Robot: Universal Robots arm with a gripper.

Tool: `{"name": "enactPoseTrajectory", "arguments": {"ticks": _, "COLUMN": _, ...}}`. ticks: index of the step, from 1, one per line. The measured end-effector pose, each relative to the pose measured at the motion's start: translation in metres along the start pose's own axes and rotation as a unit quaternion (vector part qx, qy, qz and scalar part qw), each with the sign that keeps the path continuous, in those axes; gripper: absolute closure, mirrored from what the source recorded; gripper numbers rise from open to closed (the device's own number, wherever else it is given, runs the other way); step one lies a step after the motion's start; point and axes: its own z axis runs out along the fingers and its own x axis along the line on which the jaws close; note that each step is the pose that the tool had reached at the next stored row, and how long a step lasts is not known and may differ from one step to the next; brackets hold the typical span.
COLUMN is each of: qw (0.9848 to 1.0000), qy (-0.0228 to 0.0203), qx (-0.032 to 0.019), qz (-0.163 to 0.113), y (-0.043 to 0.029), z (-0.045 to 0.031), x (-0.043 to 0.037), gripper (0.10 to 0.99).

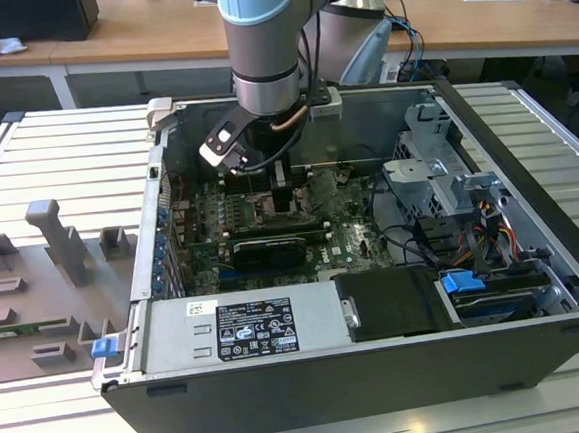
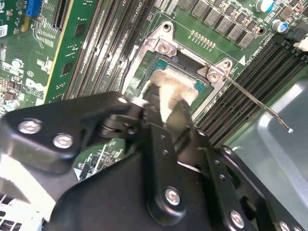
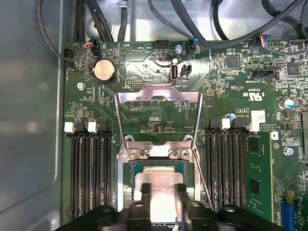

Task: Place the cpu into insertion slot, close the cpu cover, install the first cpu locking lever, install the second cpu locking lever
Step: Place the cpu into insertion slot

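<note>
Status: step 1 of 4 in progress. Gripper (image 2: 166, 102) is part-open over cpu (image 2: 171, 84), right at slot (image 2: 162, 65); you can't tell whether it's fully seated. Cover (image 3: 159, 94) lies open, flipped back off slot, board (image 3: 159, 122) visible thru its cut-out. Lever (image 2: 255, 103) is unlatched, swung out past memory slots (image 2: 262, 65). Treat cover and both levers as not done.
</note>
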Motion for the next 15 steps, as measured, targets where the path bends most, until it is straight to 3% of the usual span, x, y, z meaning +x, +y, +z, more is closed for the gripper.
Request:
{"name": "enactPoseTrajectory", "arguments": {"ticks": 5, "qw": 1.0000, "qy": -0.0034, "qx": 0.0002, "qz": 0.000, "y": 0.0002, "z": -0.0023, "x": 0.0000, "gripper": 0.980}}
{"name": "enactPoseTrajectory", "arguments": {"ticks": 15, "qw": 1.0000, "qy": -0.0041, "qx": 0.0003, "qz": 0.000, "y": 0.0003, "z": -0.0033, "x": 0.0000, "gripper": 0.980}}
